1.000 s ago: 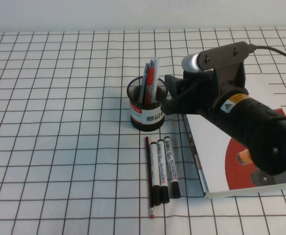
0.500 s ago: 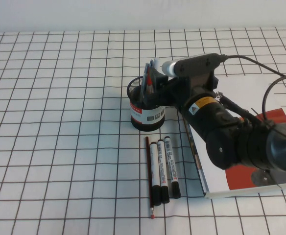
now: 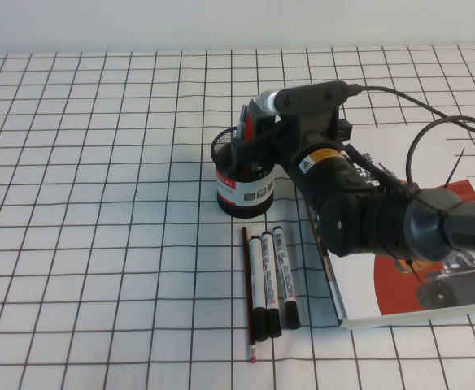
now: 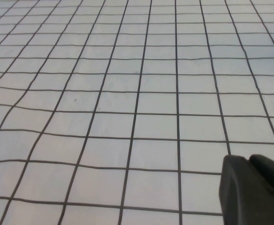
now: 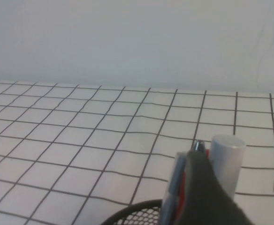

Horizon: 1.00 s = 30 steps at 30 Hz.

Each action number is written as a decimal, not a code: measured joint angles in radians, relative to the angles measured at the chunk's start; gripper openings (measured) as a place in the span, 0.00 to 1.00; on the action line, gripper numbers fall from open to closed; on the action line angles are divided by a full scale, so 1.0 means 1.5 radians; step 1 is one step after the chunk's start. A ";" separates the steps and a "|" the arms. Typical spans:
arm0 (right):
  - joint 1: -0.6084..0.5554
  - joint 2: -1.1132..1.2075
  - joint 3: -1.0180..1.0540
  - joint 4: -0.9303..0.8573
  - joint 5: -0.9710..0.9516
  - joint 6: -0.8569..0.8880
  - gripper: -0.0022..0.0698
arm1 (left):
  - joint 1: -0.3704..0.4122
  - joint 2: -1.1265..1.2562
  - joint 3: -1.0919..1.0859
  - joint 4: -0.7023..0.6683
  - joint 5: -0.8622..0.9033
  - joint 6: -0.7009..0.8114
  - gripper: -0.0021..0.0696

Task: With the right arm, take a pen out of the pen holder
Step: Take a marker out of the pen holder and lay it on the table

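right gripper (image 3: 252, 134) is directly over the pen holder (image 3: 243, 193), down among the pen tops. From its wrist view the jaws are apart. One finger (image 5: 203, 187) sits in front of the pens and the other is at the far edge. A silver-capped pen (image 5: 227, 157) stands between them, with a gap to the far finger, so it's open and not clamped on anything I can see.

All pens are in the holder, and a red pen (image 3: 249, 123) shows right at the gripper. The holder is a black mesh cup with a white label band, upright on the grid-lined cloth (image 3: 99, 203).

On the robot's side of the holder, apart from it, a pencil (image 3: 246, 292) and three markers (image 3: 259, 284) lie flat, side by side.

A book (image 3: 359, 276) lies just beside the holder on the robot's right, under the right arm (image 3: 368, 215).

left gripper (image 4: 249, 190) – only a dark bit of it shows in its own wrist view, over bare cloth. Can't tell whether it's open or closed.
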 joint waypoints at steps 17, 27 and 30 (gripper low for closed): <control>0.000 0.015 -0.013 0.039 -0.007 -0.012 0.44 | 0.000 0.000 0.000 0.000 0.000 0.000 0.03; 0.000 0.032 -0.040 0.056 0.006 -0.058 0.43 | 0.000 0.000 0.000 0.000 0.000 0.000 0.03; 0.000 0.032 -0.040 0.056 0.006 -0.059 0.43 | 0.000 0.000 0.000 0.000 0.000 0.000 0.03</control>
